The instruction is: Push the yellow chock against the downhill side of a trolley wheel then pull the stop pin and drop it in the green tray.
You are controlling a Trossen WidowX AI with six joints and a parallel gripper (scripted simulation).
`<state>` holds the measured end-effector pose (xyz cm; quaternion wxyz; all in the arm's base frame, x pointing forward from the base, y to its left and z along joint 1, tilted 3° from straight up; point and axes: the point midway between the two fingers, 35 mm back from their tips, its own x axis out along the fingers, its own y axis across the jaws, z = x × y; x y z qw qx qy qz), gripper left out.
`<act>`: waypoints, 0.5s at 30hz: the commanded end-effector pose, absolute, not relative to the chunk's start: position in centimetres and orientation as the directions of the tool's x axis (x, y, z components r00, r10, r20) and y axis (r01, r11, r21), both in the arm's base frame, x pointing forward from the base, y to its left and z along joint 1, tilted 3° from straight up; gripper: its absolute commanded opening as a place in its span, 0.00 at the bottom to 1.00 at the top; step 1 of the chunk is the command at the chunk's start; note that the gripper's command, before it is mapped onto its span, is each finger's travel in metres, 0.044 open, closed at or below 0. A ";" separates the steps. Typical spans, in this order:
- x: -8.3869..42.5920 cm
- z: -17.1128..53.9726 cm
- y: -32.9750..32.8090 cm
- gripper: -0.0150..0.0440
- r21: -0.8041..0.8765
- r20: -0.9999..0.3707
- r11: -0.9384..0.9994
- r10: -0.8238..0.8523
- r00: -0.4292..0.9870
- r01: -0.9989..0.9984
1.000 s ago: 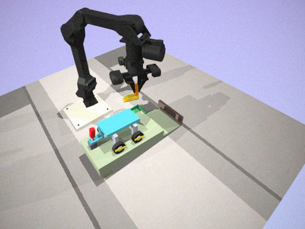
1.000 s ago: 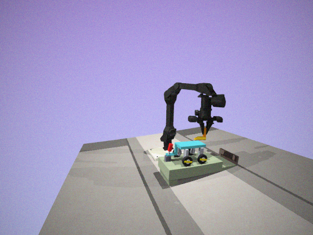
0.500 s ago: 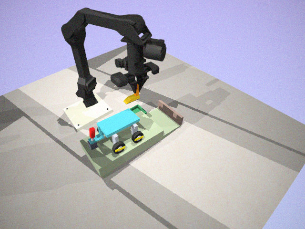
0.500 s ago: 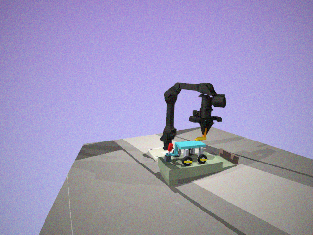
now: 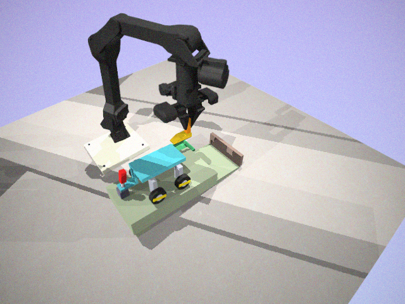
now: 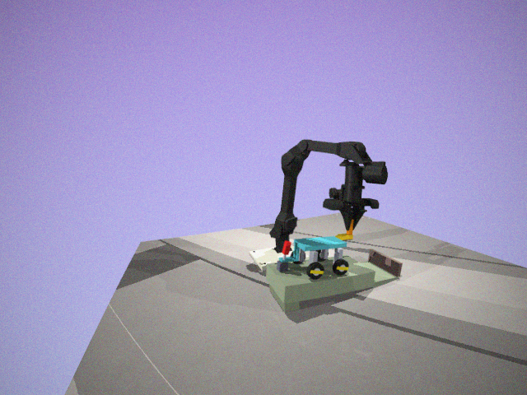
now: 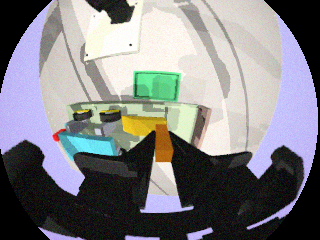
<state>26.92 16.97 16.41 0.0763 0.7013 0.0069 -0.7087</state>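
Note:
My gripper [image 5: 188, 126] [image 6: 350, 227] [image 7: 160, 134] is shut on the orange handle of the yellow chock [image 5: 180, 137] [image 6: 342, 236] [image 7: 142, 125]. It holds the chock in the air, higher than the ramp surface, beyond the trolley's downhill end. The cyan trolley [image 5: 158, 161] [image 6: 319, 243] [image 7: 89, 144] stands on the pale green ramp [image 5: 202, 177] [image 6: 328, 289] [image 7: 184, 117]. The red-headed stop pin [image 5: 122, 177] [image 6: 286, 247] [image 7: 56, 136] stands upright at its uphill end. The green tray [image 5: 193, 147] [image 7: 156, 86] lies beside the ramp, partly hidden in the top view.
A brown end board [image 5: 225, 149] [image 6: 384, 263] [image 7: 202, 129] stands across the ramp's low end. The arm's white base plate [image 5: 112, 152] [image 6: 263, 257] [image 7: 116, 40] lies on the far side of the ramp from the top view.

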 end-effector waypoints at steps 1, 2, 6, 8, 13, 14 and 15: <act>27.0 15.6 16.9 0.25 0.103 -0.995 -0.987 -0.104 -0.002 0.124; 27.0 15.3 16.8 0.25 0.103 -0.995 -0.987 -0.104 -0.002 0.124; 27.1 14.4 16.8 0.25 0.103 -0.995 -0.987 -0.104 -0.001 0.124; 27.1 14.0 16.8 0.25 0.103 -0.995 -0.987 -0.104 -0.001 0.124; 27.1 12.8 16.7 0.25 0.103 -0.995 -0.987 -0.104 -0.001 0.124; 27.1 12.6 16.7 0.25 0.103 -0.995 -0.987 -0.104 -0.001 0.124; 27.1 12.3 16.7 0.25 0.103 -0.995 -0.987 -0.104 -0.001 0.124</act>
